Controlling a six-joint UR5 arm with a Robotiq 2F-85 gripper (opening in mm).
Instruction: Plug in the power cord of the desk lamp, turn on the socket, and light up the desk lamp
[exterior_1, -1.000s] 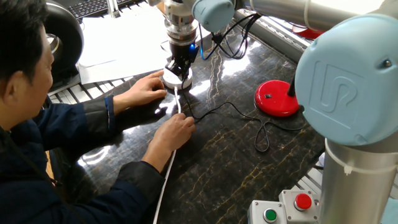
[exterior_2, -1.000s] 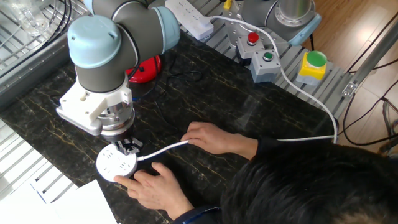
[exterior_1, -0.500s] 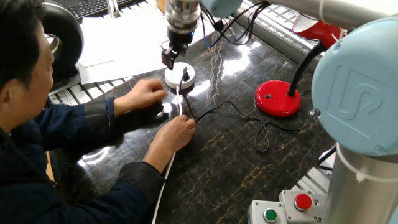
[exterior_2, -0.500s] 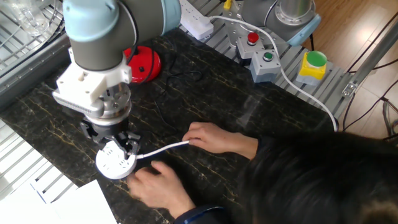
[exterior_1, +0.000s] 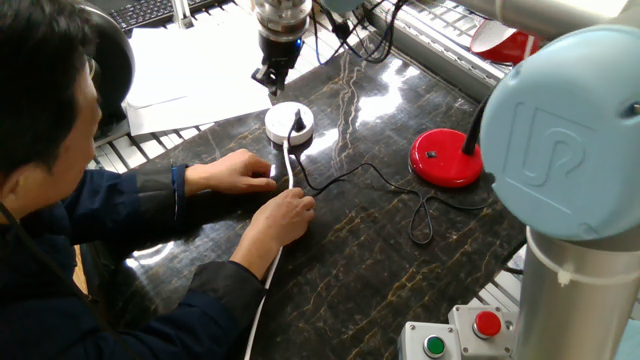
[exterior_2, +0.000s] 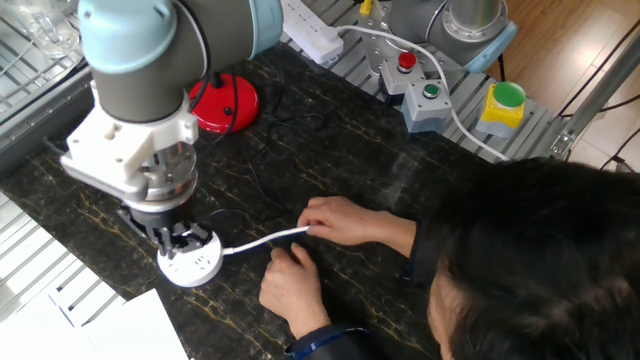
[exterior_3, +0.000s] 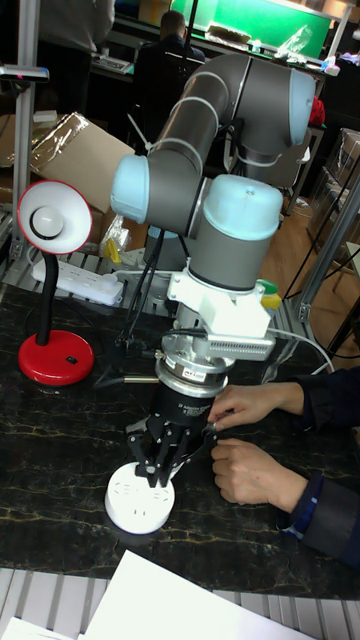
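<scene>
The round white socket (exterior_1: 288, 122) lies on the dark table with the small black plug (exterior_1: 297, 121) standing in its top. From there the thin black power cord (exterior_1: 372, 170) runs to the red base of the desk lamp (exterior_1: 445, 158). My gripper (exterior_1: 272, 80) hovers just above and beyond the socket, fingers drawn together and holding nothing. From the opposite side, the gripper (exterior_2: 180, 240) hangs over the socket (exterior_2: 193, 266). In the tall view, the gripper (exterior_3: 158, 474) is right above the socket (exterior_3: 139, 503), and the desk lamp (exterior_3: 54, 356) stands at the left.
A person's two hands (exterior_1: 283, 213) rest near the socket, one holding its thick white cable (exterior_1: 287, 172). White paper (exterior_1: 195, 60) lies behind the socket. A rectangular power strip (exterior_2: 309, 27) and a button box (exterior_2: 419, 87) sit at the table's far edge.
My gripper has lifted off the socket and shifted slightly away, leaving the plug standing in it. The person's hand that steadied the socket has drawn back towards the white cable.
</scene>
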